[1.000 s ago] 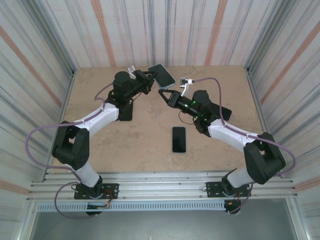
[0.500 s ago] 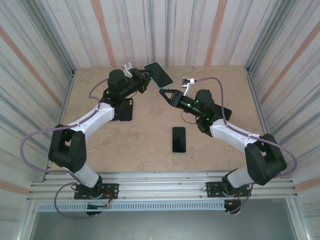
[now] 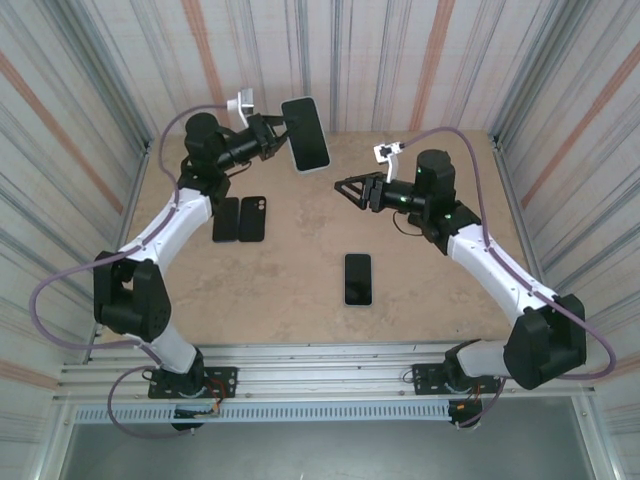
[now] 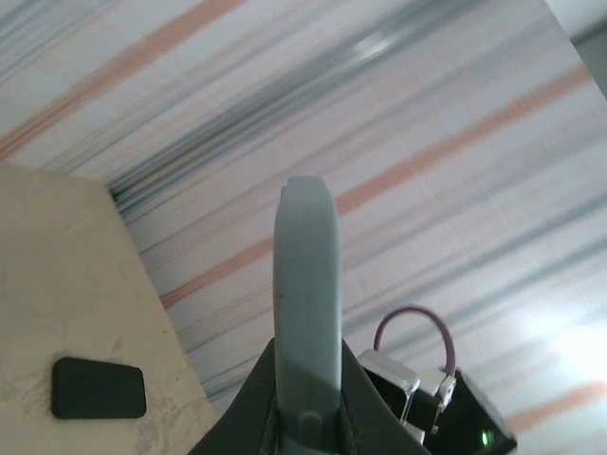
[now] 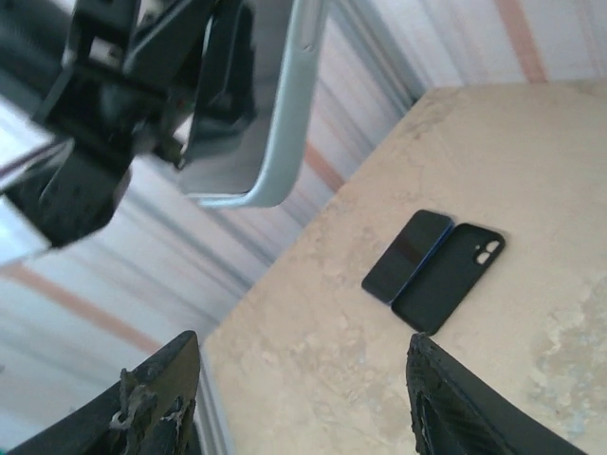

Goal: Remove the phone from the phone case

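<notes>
Table: tan, mottled.
Left gripper: clenched on one end of the phone case, raised toward 11 o'clock.
Right gripper: fingers spread, empty, at 1 o'clock of centre.
Phone case: pale rim, dark face, aloft near 12 o'clock.
Loose phone: lying flat, 5 o'clock of centre.
Dark pair: phone and black case touching, 9 o'clock.

Beige marbled table. A dark phone lies flat near its centre, screen up. Toward the left side, a second dark phone and an empty black case lie flat, just beside each other.
</notes>
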Available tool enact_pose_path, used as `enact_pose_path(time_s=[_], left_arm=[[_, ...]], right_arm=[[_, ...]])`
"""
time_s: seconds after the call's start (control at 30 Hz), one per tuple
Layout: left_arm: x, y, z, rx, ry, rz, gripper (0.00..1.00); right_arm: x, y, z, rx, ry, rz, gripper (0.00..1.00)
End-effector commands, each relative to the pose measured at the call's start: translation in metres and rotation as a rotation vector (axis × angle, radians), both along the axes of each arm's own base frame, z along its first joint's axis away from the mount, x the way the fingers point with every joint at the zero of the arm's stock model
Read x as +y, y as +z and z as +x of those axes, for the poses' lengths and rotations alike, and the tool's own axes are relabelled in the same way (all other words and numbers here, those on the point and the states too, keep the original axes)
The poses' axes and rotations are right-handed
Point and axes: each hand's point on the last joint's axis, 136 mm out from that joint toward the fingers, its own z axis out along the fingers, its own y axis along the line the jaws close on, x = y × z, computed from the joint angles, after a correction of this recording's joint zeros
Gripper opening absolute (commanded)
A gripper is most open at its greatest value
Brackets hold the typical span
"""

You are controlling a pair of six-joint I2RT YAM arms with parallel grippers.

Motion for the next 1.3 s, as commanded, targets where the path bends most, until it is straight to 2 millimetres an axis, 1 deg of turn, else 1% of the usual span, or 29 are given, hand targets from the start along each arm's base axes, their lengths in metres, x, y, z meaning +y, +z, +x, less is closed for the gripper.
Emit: enact_pose_path(time_s=[0.0,0.1,0.2,0.33,0.43,0.67,0.8,0.97,1.27], left_arm=[[-0.01,0.037,-0.035,-0.316,-0.166,0.042,0.0],[-0.013,0.042,-0.045,-0.398,-0.221,0.067,0.0],[-0.013,0.046,-0.049,-0.449,-0.236,0.08,0.0],[-0.014,0.053,-0.057,-0.48,-0.267,0.08,0.0],[-0.014,0.051,-0.059,-0.474,-0.272,0.086,0.0],[-0.016,0.046,-0.061,-0.455,-0.271,0.091,0.0],[-0.017,0.046,-0.067,-0.458,-0.277,0.1,0.0],[-0.016,0.046,-0.072,-0.454,-0.281,0.101,0.0],[-0.018,0.049,-0.078,-0.449,-0.299,0.087,0.0]], right_arm=[[0.004,-0.015,-0.014,-0.076,0.179,-0.107,0.57],[0.011,-0.003,-0.016,-0.14,0.268,-0.104,0.5],[0.016,0.009,-0.018,-0.217,0.329,-0.086,0.43],[0.021,0.011,-0.02,-0.246,0.381,-0.089,0.37],[0.024,0.014,-0.02,-0.26,0.402,-0.086,0.34],[0.038,0.02,-0.025,-0.298,0.446,-0.066,0.3],[0.044,0.023,-0.027,-0.305,0.468,-0.057,0.27],[0.046,0.026,-0.025,-0.317,0.473,-0.054,0.24],[0.047,0.024,-0.019,-0.31,0.472,-0.062,0.23]])
